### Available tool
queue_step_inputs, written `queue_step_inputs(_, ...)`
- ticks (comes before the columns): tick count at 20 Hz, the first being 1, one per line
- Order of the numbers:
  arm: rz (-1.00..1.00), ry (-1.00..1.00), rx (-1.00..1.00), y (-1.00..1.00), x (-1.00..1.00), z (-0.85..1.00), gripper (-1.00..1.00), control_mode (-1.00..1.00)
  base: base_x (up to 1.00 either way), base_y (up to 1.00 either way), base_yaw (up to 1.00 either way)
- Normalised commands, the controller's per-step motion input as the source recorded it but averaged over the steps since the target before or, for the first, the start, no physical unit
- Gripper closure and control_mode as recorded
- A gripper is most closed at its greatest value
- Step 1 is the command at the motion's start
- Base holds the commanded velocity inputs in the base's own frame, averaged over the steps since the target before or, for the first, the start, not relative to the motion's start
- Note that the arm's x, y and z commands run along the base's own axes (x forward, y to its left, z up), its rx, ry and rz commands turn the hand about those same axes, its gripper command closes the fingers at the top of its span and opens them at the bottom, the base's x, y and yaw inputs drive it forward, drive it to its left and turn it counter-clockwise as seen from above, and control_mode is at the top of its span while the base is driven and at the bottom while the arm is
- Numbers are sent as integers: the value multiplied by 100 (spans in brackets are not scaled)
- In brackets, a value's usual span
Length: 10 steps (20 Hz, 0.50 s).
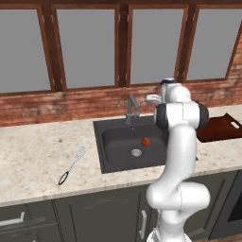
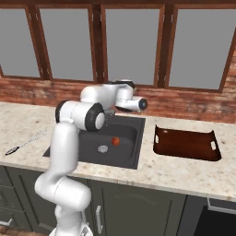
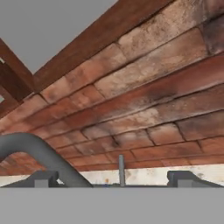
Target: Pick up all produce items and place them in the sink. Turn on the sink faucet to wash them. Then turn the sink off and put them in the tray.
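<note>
One long counter (image 1: 38,146) runs under the windows in front of you, with the sink (image 1: 113,146) set into it and the tray (image 2: 184,144) lying on the stone just to the sink's right. Your arm reaches over the basin toward the brick wall, and the faucet (image 1: 132,108) stands at the back rim. The gripper (image 3: 113,178) sits close beside the faucet, whose grey spout curves past the left fingertip in the hand view. Its fingertips stand wide apart with nothing between them; a thin upright rod shows in the gap, further back.

The fruit (image 1: 145,141) lies on the sink floor, just beside the drain (image 1: 136,152). A whisk (image 1: 72,165) rests on the counter well left of the sink; leave it alone.

Judging by this, the produce is in and you are at the step of turning the water on. No water shows yet. Next you need to bring a finger against the faucet's handle and push it.
</note>
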Motion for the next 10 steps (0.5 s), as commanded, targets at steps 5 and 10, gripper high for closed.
queue_step_inputs(5,-11,21,-16,-18,-50,16,-100,-100,0,0,0)
queue_step_inputs(10,-9,21,-15,-6,-49,-1,-100,-100,0,0,0)
